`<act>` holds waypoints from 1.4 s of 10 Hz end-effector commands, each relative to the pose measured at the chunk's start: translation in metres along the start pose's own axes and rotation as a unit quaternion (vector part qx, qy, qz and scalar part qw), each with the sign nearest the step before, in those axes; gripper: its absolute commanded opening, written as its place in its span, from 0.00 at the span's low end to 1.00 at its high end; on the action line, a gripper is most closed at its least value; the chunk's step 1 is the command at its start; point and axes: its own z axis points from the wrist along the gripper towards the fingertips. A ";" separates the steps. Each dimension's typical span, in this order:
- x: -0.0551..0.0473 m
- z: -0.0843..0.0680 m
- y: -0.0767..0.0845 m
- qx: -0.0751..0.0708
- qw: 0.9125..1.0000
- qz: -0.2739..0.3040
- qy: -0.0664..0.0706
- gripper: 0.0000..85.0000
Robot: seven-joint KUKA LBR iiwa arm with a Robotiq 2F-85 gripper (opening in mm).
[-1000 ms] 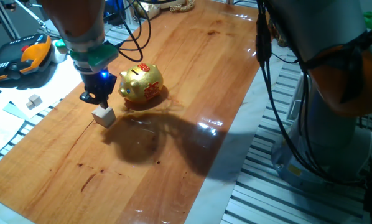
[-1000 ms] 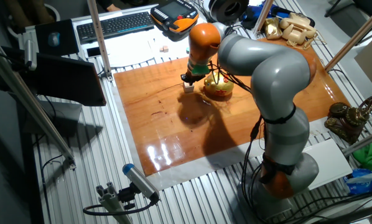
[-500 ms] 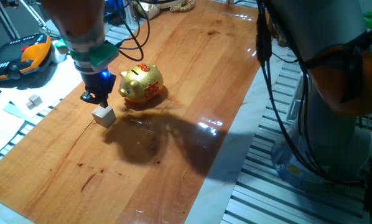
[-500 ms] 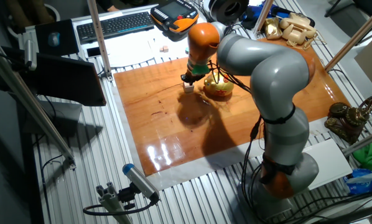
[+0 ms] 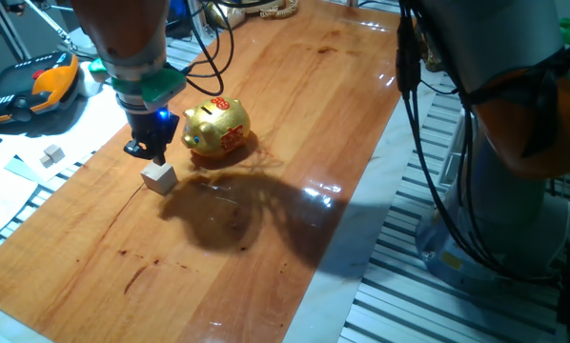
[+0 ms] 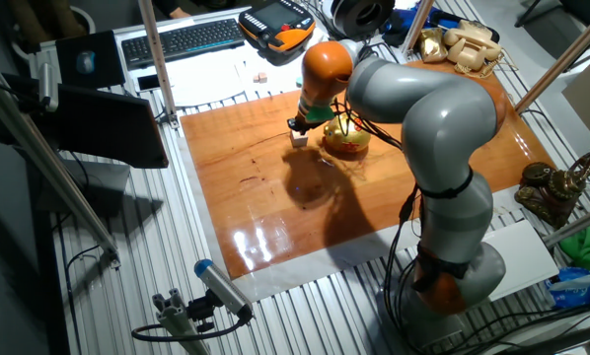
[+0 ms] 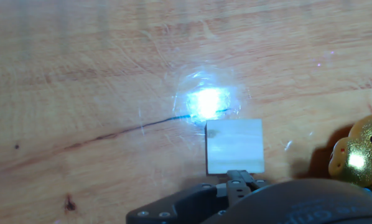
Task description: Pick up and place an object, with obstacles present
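- Three views together show us one arm, its gripper (image 5: 152, 152) low over the wooden table (image 5: 295, 124); the jaws stand together.
- We find the pale wooden cube (image 5: 159, 177) resting on the table just below the gripper; contact between them is not resolvable.
- In the hand view we see the cube (image 7: 234, 147) top-on, its lower edge met by dark gripper hardware that fills the bottom margin.
- Beside the cube stands the gold piggy bank (image 5: 218, 129), apart from it; the hand view cuts it off at the right edge (image 7: 360, 155).
- From the other fixed view, the arm partly hides the piggy bank (image 6: 346, 140).
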 end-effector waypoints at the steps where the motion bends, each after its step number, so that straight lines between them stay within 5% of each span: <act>1: -0.003 -0.001 0.001 0.001 1.000 0.001 0.002 0.00; 11: -0.018 0.017 -0.006 -0.003 1.000 -0.005 0.006 0.00; 12: -0.017 0.016 -0.006 0.000 1.000 -0.004 0.006 0.20; 13: -0.017 0.016 -0.005 0.001 1.000 0.004 0.005 0.60; 14: -0.017 0.016 -0.005 0.006 1.000 0.007 0.004 0.60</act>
